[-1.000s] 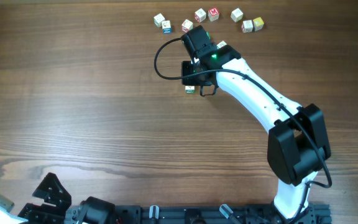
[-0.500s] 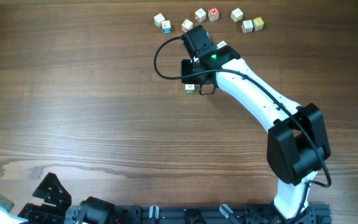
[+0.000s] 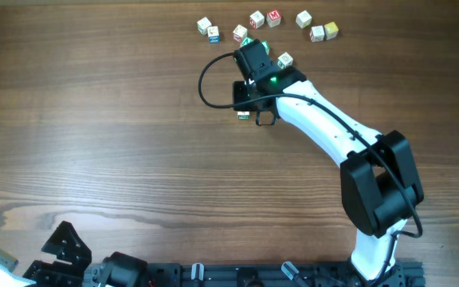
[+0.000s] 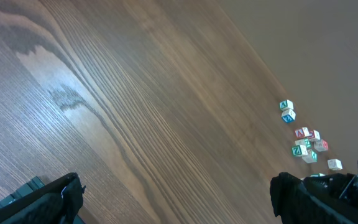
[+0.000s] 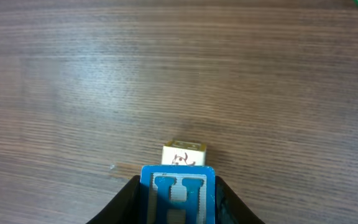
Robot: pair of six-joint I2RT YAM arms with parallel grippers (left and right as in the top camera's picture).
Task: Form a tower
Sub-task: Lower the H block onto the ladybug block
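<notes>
**By the tower (image 5: 184,154), a blue H cube (image 5: 178,193) was pinched**

Toward the far middle of the surface (image 3: 94,119), the blue H cube was pinched between the right fingers (image 5: 128,200) and held close to the tower. Only a pale cube with a drawn face was shown of the tower, and its height could not be told. Loose cubes (image 3: 274,16) were scattered just beyond. At the near edge, the left fingers (image 4: 48,199) were spread wide, well apart from the cubes.
</notes>
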